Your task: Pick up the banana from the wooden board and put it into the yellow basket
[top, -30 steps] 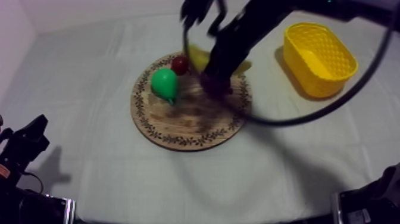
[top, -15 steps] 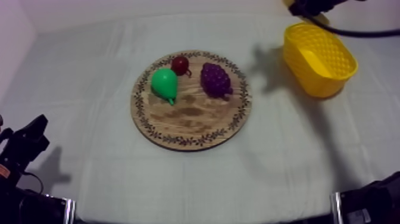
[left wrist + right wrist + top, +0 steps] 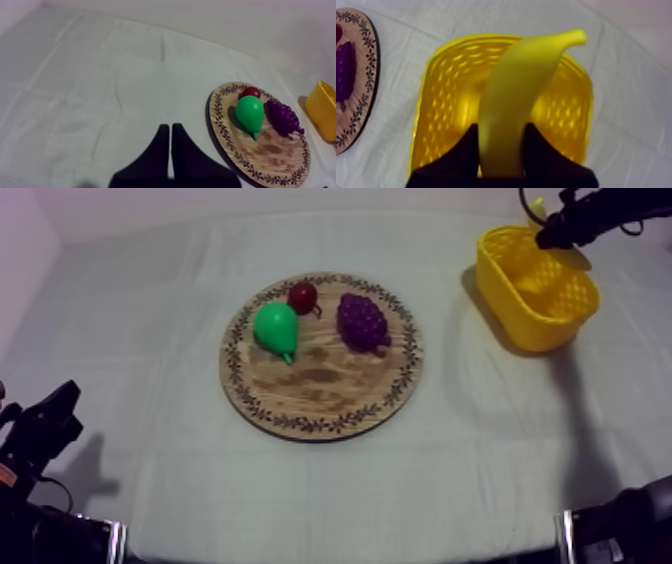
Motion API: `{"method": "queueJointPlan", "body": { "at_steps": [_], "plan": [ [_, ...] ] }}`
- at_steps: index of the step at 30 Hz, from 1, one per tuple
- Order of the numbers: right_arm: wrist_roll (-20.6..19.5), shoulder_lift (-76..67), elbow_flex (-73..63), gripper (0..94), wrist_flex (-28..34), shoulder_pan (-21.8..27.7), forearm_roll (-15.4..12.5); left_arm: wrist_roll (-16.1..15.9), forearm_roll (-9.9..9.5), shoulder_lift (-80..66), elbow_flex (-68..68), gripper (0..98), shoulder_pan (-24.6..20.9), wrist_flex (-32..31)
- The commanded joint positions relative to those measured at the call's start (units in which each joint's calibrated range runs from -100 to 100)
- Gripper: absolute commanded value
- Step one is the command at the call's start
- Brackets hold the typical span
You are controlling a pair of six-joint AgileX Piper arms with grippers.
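The right hand (image 3: 502, 144) has its two black fingers closed round the lower part of the banana (image 3: 522, 92), a smooth, curved yellow fruit whose tapered tip points up and away from the fingers. It hangs directly over the open mouth of the yellow basket (image 3: 433, 105), a rounded oblong tub with latticed, perforated walls that stands at the right side of the surface (image 3: 150, 338), which is covered in a creased grey-white cloth. Well apart from the basket lies the round wooden board (image 3: 320, 398), its grain mottled brown and its rim ringed with a dark leafy pattern. On the board rest a glossy green pear (image 3: 275, 328) with its narrow end towards the middle, a knobbly purple bunch of grapes (image 3: 362, 321) and a small red fruit (image 3: 303, 295) just beside the pear. The left hand (image 3: 170, 145) sits low above bare cloth, its fingers pressed together into a narrow wedge with nothing between them.
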Motion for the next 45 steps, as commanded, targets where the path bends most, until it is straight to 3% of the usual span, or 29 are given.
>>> {"method": "queueJointPlan", "body": {
  "at_steps": [1,7,14,20,33,45],
  "plan": [
    [-0.08,0.5,0.47,21.4,-1.36,0.06,0.29,0.02,0.0,0.0,0.03,0.1,0.01,0.0],
    [-0.8,1.0,1.91,45.9,-3.62,0.92,0.16,0.02,0.0,0.0,0.03,0.1,0.01,0.0],
    [-1.91,-3.97,5.41,52.3,-5.0,1.84,0.59,0.01,0.0,0.0,0.03,0.1,0.01,0.0],
    [-4.55,-15.04,10.58,43.8,-7.28,2.85,1.01,0.0,0.0,0.0,0.03,0.1,0.01,0.0],
    [-2.14,-44.43,25.52,9.3,-9.54,5.87,-3.57,0.02,0.0,0.0,0.03,0.1,0.01,0.0],
    [-4.1,-70.35,53.02,1.5,-16.93,0.14,0.94,0.02,0.0,0.0,0.03,0.1,0.01,0.0]
  ]
}}
